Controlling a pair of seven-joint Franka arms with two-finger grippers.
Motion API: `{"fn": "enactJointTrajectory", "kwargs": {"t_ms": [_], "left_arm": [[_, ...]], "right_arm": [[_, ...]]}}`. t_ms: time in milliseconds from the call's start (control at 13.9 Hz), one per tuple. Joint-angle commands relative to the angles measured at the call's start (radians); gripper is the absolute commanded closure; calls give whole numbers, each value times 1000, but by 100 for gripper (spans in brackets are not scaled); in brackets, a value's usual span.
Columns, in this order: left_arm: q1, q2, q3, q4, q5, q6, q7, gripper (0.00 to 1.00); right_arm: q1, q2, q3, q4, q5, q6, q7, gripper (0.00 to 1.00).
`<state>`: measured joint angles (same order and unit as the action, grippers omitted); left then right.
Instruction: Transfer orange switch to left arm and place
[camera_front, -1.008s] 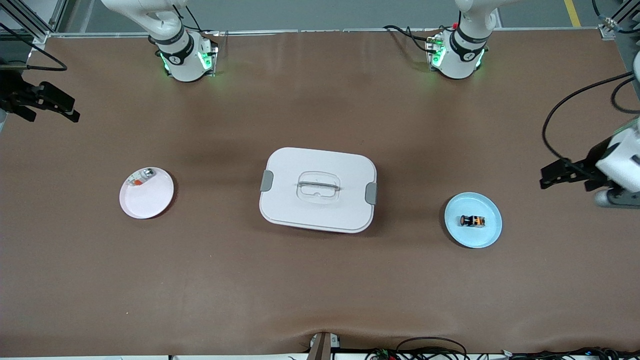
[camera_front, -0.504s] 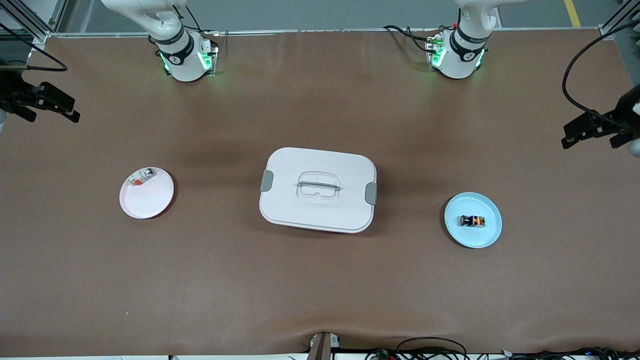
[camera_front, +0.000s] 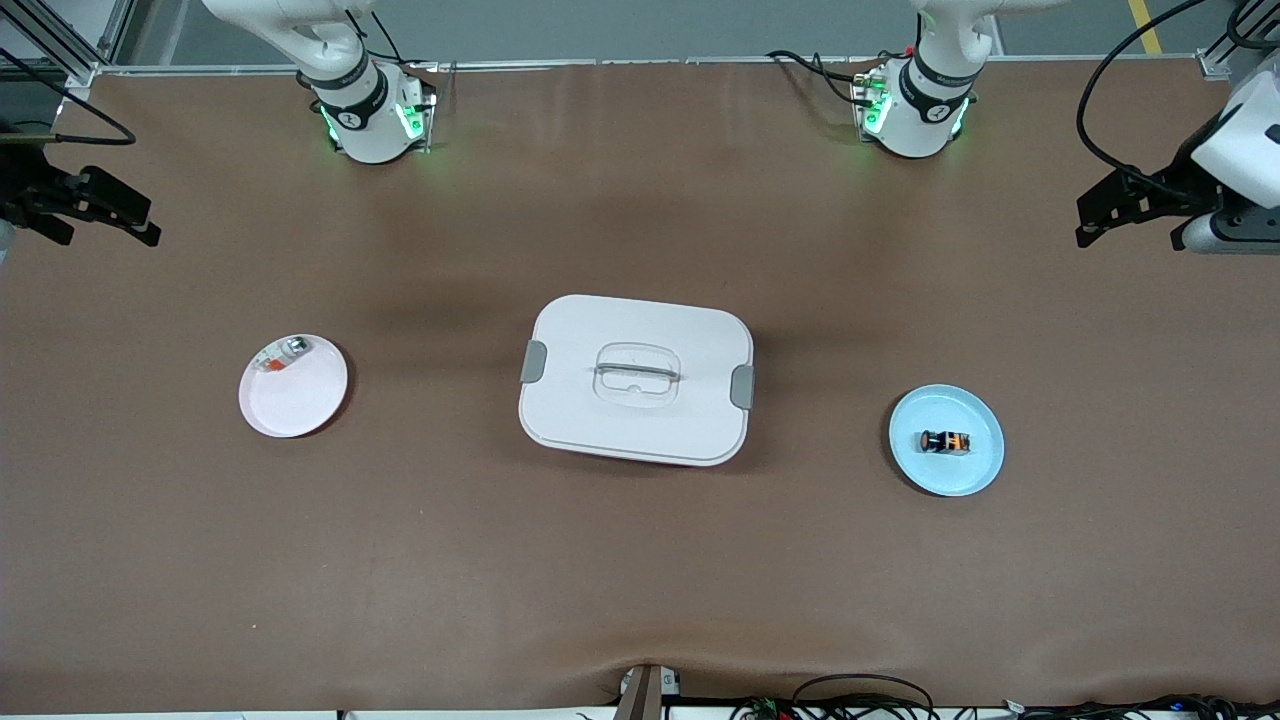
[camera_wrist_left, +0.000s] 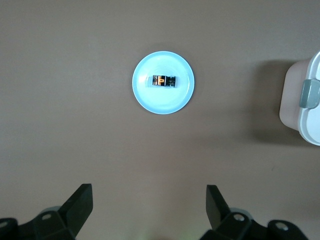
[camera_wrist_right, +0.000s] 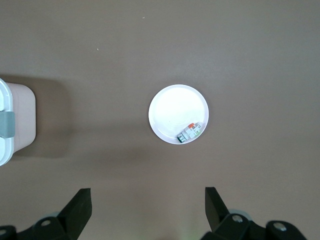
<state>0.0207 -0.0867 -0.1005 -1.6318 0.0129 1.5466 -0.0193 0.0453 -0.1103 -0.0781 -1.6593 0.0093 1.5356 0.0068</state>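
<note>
I see the left gripper (camera_front: 1100, 215) up high over the left arm's end of the table, fingers (camera_wrist_left: 80, 200) spread apart, empty. My right gripper (camera_front: 130, 222) hangs likewise over the right arm's end, fingers wide. A battery lies on its side in the blue plate (camera_front: 985, 465). Between that plate and the pink plate (camera_front: 300, 405), which carries the orange switch, stands the box (camera_front: 636, 380).

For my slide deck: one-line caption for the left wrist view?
Open left gripper high over the table, with the battery on its blue plate in view.
</note>
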Motion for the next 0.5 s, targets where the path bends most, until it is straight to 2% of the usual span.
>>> {"fn": "enactJointTrajectory", "kwargs": {"t_ms": [0,432], "left_arm": [[-15,-36,19,-31,-11,12,1,0],[-15,-33,19,-22,-13,12,-7,0]], "right_arm": [[-16,11,9,22,-17,-19,-16,0],[-16,11,9,22,-17,-19,-16,0]]}}
